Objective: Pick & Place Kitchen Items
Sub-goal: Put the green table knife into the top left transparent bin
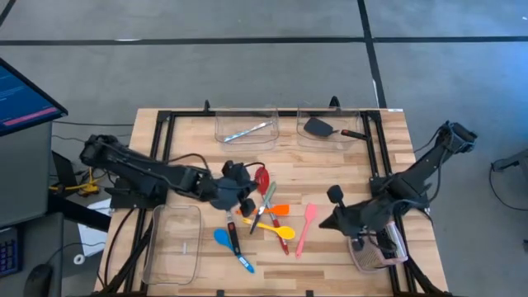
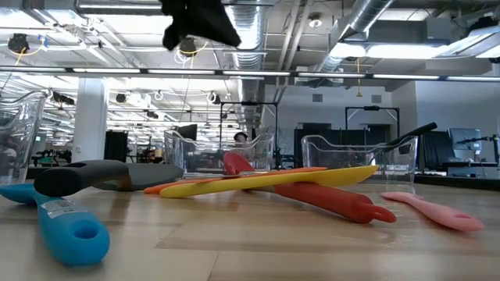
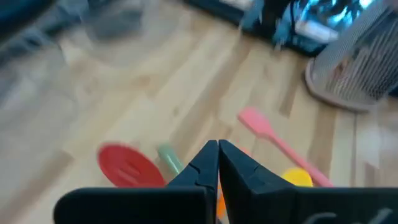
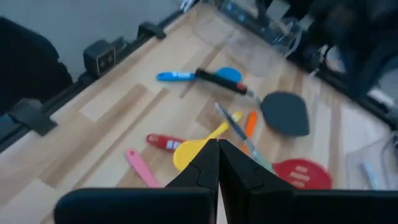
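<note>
The kitchen items lie in a loose heap mid-table: a red slotted spoon, an orange spatula, a yellow spoon, a pink spatula and a blue spoon with a black turner across it. My left gripper hangs shut above the heap's left side, with the red spoon below its tips. My right gripper is shut in the air right of the pink spatula, pointing at the heap. Neither holds anything.
Two clear bins stand at the far edge: one holds silvery cutlery, the other a black turner. A third clear bin sits near left. A pinkish mesh object stands near right, under my right arm.
</note>
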